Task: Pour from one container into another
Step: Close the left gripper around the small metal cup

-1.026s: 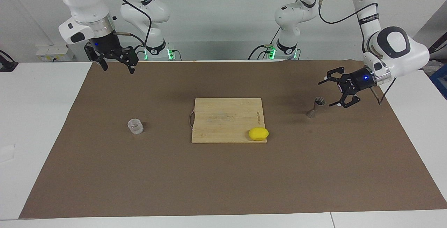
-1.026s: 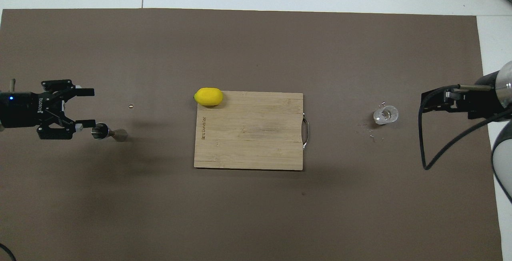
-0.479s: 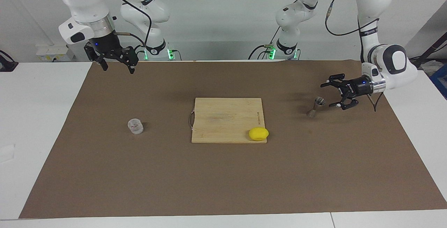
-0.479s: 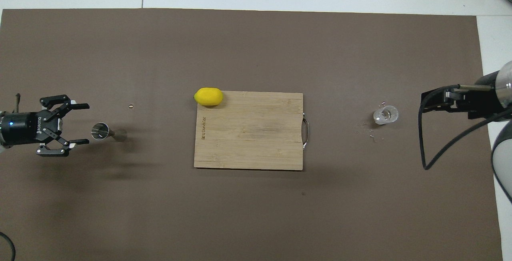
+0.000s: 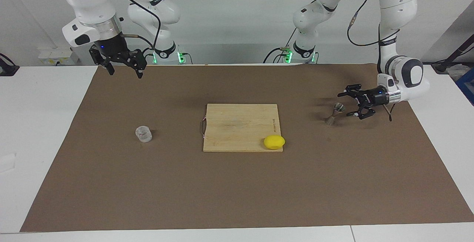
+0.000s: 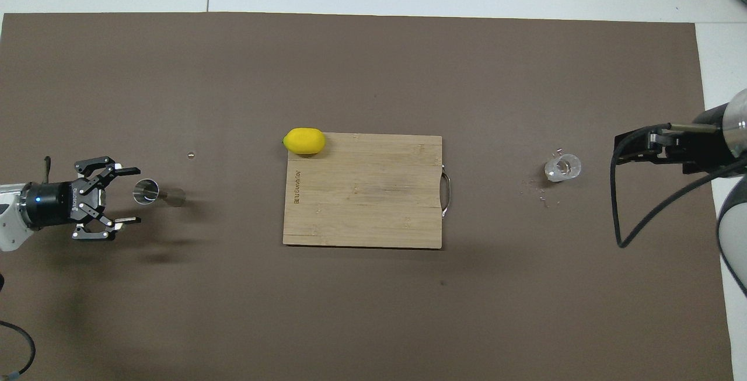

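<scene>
The silvery hourglass jigger (image 5: 333, 113) stands upright on the brown mat toward the left arm's end of the table; it also shows in the overhead view (image 6: 149, 192). My left gripper (image 5: 344, 105) lies level and low beside it, open, its fingertips (image 6: 135, 170) pointing at the jigger and just short of it, not touching. The clear glass cup (image 5: 143, 134) stands toward the right arm's end, also in the overhead view (image 6: 562, 168). My right gripper (image 5: 125, 73) waits open and raised over the mat's right end in the overhead view, apart from the cup.
A wooden cutting board (image 5: 237, 125) lies mid-table with a yellow lemon (image 5: 274, 142) on its corner. In the overhead view, small bits (image 6: 543, 196) lie on the brown mat (image 6: 373, 311) near the cup and a tiny bead (image 6: 189, 155) near the jigger.
My left gripper has come down and turned level beside the jigger, with its open fingers now facing it. The right arm, cup and jigger have not moved.
</scene>
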Available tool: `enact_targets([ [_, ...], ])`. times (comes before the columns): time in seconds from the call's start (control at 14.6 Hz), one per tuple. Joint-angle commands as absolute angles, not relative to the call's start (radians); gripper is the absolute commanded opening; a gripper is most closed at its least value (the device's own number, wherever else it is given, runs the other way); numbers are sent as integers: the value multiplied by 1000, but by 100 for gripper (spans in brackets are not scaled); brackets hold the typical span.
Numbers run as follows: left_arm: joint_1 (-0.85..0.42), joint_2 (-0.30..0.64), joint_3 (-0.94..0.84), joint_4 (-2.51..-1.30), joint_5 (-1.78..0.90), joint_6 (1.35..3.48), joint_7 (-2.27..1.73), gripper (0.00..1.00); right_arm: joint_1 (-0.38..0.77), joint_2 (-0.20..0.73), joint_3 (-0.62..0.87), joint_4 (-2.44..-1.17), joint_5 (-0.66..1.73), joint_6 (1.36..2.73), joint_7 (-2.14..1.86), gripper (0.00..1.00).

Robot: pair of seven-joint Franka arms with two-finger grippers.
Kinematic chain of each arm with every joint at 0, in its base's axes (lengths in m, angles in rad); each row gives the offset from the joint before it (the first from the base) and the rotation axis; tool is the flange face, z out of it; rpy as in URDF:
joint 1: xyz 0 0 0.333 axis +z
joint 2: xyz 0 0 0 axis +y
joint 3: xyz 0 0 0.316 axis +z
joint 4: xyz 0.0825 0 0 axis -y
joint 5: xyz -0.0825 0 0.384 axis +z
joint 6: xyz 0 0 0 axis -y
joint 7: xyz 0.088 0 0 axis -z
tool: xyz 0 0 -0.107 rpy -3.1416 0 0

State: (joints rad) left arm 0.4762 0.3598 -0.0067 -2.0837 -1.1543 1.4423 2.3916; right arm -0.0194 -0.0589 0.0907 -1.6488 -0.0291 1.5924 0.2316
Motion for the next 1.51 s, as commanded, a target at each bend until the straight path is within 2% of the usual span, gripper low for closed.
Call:
enact_targets([
  [0.0, 462, 345, -5, -2120, -1175, 1459, 2431, 100, -32, -80, 95, -1666, -21, 1589, 218, 100],
  [0.62, 476, 342, -5, -2137, -1181, 1485, 2439, 99, -32, -80, 95, -1666, -21, 1589, 218, 100],
  [0.68, 477, 342, -5, -2137, -1183, 1485, 2439, 96, -32, -80, 97, -1666, -21, 1589, 218, 100],
  [0.82, 471, 342, -5, -2137, -1193, 1491, 2439, 76, -32, -80, 95, -1666, -21, 1589, 218, 100],
  [1.03, 465, 342, -5, -2137, -1201, 1502, 2445, 66, -32, -80, 95, -1666, -21, 1589, 218, 100],
  [1.3, 469, 342, -5, -2137, -1201, 1506, 2453, 59, -32, -80, 97, -1666, -21, 1589, 218, 100],
  [1.44, 471, 342, -5, -2134, -1203, 1506, 2451, 49, -32, -80, 95, -1666, -21, 1589, 218, 100],
])
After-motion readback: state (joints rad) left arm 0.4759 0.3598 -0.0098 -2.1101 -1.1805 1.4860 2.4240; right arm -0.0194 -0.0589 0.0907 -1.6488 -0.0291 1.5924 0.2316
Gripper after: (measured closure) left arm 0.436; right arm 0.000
